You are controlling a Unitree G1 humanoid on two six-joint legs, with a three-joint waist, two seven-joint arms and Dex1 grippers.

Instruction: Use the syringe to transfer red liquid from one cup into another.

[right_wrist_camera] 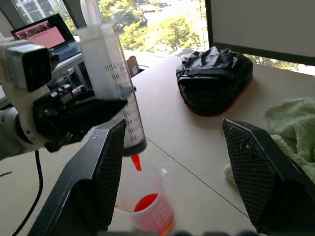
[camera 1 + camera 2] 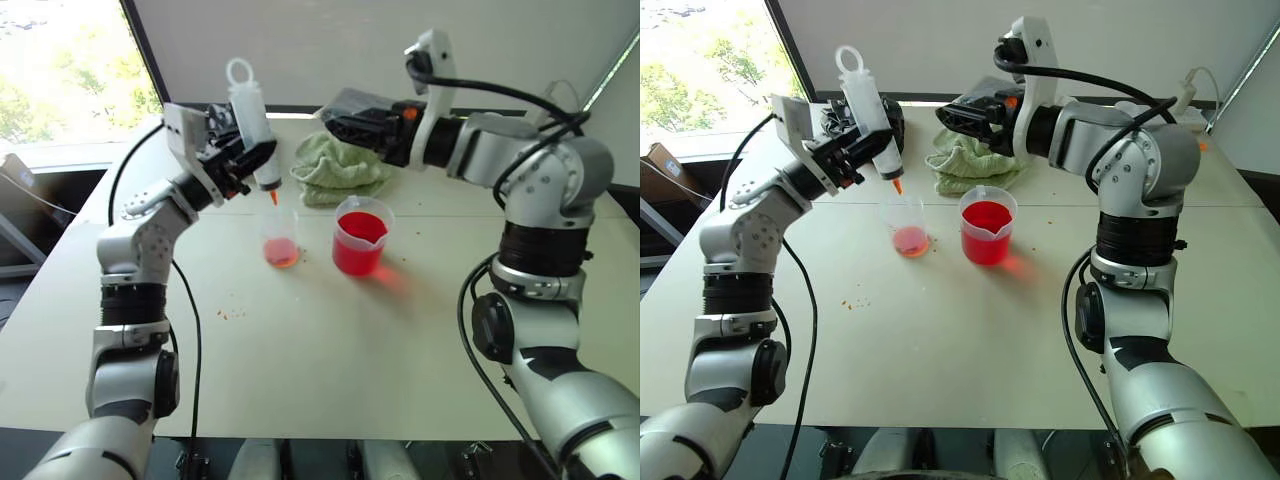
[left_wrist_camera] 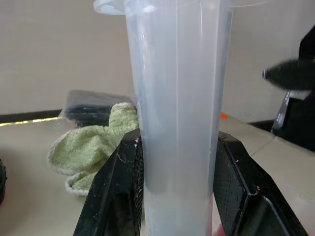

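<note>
Pale table beneath bright windows, green towel at rear. Syringe clamped upright in left gripper, tip over small cup; beaker beside. Right gripper spread wide, empty. Right wrist view: black bag.

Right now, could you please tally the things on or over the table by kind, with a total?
Clear plastic containers holding red liquid: 2, the spouted beaker and the small cup
Syringes: 1, the syringe, held over the small cup
Green towels: 1, the green towel
Black bags: 1, the black bag
Clear plastic bags: 1, the bag with dark contents behind the green towel
Total: 6
</note>
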